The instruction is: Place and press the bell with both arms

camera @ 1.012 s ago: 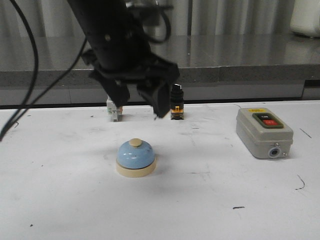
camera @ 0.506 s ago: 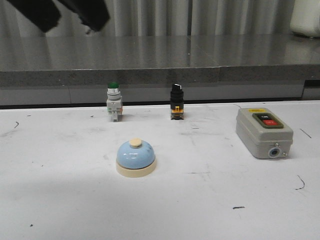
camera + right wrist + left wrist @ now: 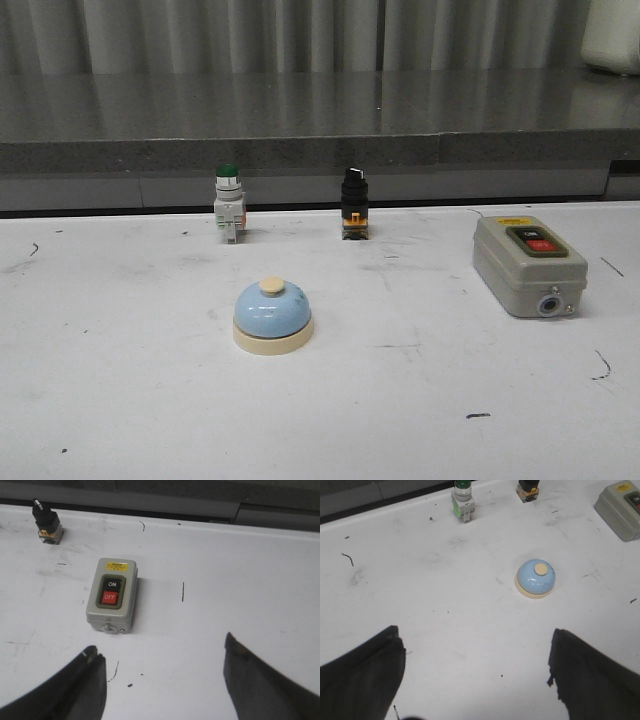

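While one bell (image 3: 273, 315) sits alone, three switches (image 3: 228, 215) stand behind.

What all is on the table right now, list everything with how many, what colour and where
Bell: one, light blue with cream base and button, front centre of the table.
Push button: one, green cap, back, left of centre.
Selector switch: one, black knob, back centre.
Switch box: one, grey with black ON and red OFF buttons, right side.
Table: one, white, scuffed.
Left hand: one, black, open, raised over the table.
Right hand: one, black, open, raised over the table.
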Controlling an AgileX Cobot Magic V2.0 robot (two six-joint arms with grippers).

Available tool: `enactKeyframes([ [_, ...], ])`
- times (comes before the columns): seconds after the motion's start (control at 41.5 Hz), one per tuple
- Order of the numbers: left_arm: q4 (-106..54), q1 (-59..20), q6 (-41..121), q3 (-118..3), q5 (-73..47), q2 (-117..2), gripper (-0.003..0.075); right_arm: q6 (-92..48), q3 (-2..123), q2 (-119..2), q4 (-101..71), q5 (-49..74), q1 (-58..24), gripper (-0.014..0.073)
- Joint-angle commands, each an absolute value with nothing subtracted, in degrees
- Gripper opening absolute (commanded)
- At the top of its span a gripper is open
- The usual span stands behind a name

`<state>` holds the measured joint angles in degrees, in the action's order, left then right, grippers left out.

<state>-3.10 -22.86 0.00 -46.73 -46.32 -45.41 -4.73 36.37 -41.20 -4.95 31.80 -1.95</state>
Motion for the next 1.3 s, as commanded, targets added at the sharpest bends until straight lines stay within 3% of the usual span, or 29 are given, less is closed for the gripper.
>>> enactKeyframes([
  [0.0, -3.9, -22.7, -0.9, -46.2, -43.7, -41.6, 0.0568, -4.8, 38.3, -41.3, -4.7, 26.7, -2.0, 0.0521],
  [0.289, -3.9, -22.7, -0.9, -45.8, -43.6, -40.0, 0.0568, -5.2, 39.1, -41.6, -4.8, 28.1, -2.3, 0.0517],
  [0.361, -3.9, -22.7, -0.9, -45.8, -43.6, -40.0, 0.0568, -5.3, 41.2, -42.5, -4.8, 31.7, -3.2, 0.0477],
  [0.434, -3.9, -22.7, -0.9, -45.8, -43.6, -40.0, 0.0568, -5.8, 44.1, -44.3, -4.8, 35.8, -5.2, 0.0373],
  [0.602, -3.9, -22.7, -0.9, -45.8, -43.6, -40.0, 0.0568, -8.4, 50.9, -49.4, -4.8, 41.5, -12.2, 0.0042],
  [0.699, -3.9, -22.7, -0.9, -45.8, -43.6, -40.0, 0.0568, -9.9, 54.5, -52.7, -4.8, 42.3, -17.2, -0.0074],
  [1.277, -3.9, -22.7, -0.9, -45.8, -43.6, -40.0, 0.0568, -10.3, 78.8, -84.8, -3.5, 47.3, -40.7, -0.0064],
])
